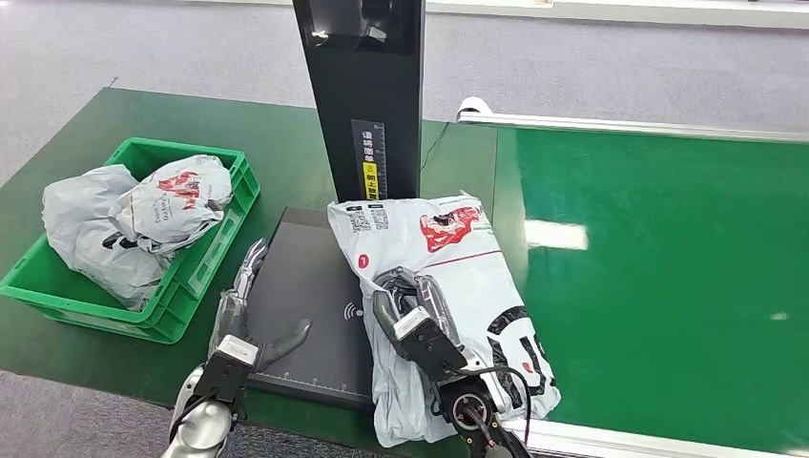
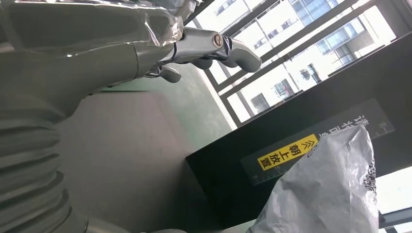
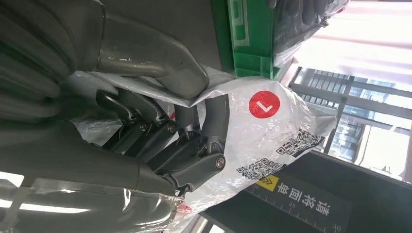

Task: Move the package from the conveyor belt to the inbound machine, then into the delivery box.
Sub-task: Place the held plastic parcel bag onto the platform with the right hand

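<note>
Nearest the head camera, the right hand point(image 1: 412, 315) reaches up from the lower edge on its silver arm, with its fingers point(image 3: 194, 145) curled into the plastic of the package point(image 1: 448, 286) and its thick thumb point(image 3: 155, 58) pressing the film from the other side. It grips the bag by the edge nearest the left hand. The right wrist view shows the film pinched and creased between thumb and fingers.

Out to the other side, the left hand point(image 1: 243, 305) lies low over the dark scale plate of the inbound machine point(image 1: 315, 296). Its fingers are stretched forward and apart, its thumb is angled toward the package, and it holds nothing.

That package is a soft white-grey mailer bag, crumpled and glossy. It carries a red printed figure just beyond the right hand, black lettering near the arm, QR-style codes and a round red sticker point(image 3: 264, 104) with a white mark. It sprawls half on the machine's plate and half toward the green conveyor belt point(image 1: 658, 277) beyond the right hand. Its far end lies against the foot of the black upright column point(image 1: 367, 95), which carries a yellow label.

Well past the left hand, a green delivery box point(image 1: 196, 277) sits on the green worktop point(image 1: 277, 143), with two similar grey bags point(image 1: 134, 224) in it.
</note>
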Robot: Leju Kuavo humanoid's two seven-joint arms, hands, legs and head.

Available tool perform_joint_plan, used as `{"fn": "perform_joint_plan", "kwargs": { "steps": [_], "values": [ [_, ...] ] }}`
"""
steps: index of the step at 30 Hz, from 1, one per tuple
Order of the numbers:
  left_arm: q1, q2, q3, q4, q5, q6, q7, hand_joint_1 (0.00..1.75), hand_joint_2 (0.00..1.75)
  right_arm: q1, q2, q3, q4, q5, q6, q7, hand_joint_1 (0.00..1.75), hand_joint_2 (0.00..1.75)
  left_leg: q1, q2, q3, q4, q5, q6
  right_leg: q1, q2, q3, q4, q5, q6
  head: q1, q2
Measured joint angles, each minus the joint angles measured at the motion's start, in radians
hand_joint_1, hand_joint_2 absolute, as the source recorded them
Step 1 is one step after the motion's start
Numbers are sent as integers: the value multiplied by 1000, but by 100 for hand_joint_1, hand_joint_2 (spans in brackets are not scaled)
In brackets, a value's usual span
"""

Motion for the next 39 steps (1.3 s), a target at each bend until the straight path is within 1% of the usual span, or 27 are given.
{"fn": "perform_joint_plan", "kwargs": {
  "steps": [11, 17, 25, 33, 39],
  "values": [
    [-21, 2, -9, 42, 17, 9, -13, 0, 175, -24, 22, 50, 58, -39, 34, -3, 175, 175, 0, 0, 0, 0, 0, 0, 0, 0, 0, 0, 0, 0, 0, 0],
    [-45, 4, -20, 74, 21, 19, -16, 0, 175, -55, 52, 77, 171, -93, 66, -6, 175, 175, 0, 0, 0, 0, 0, 0, 0, 0, 0, 0, 0, 0, 0, 0],
    [-77, 13, -27, 113, 17, 33, -16, 0, 175, -85, 78, 94, 289, -104, 70, -15, 175, 175, 0, 0, 0, 0, 0, 0, 0, 0, 0, 0, 0, 0, 0, 0],
    [-104, 24, -27, 152, 20, 41, -21, 0, 175, -114, 89, 105, 388, -111, 76, -18, 175, 175, 0, 0, 0, 0, 0, 0, 0, 0, 0, 0, 0, 0, 0, 0],
    [-113, 28, -28, 170, 20, 44, -23, 0, 175, -128, 93, 114, 428, -113, 76, -22, 175, 175, 0, 0, 0, 0, 0, 0, 0, 0, 0, 0, 0, 0, 0, 0]
  ]
}}
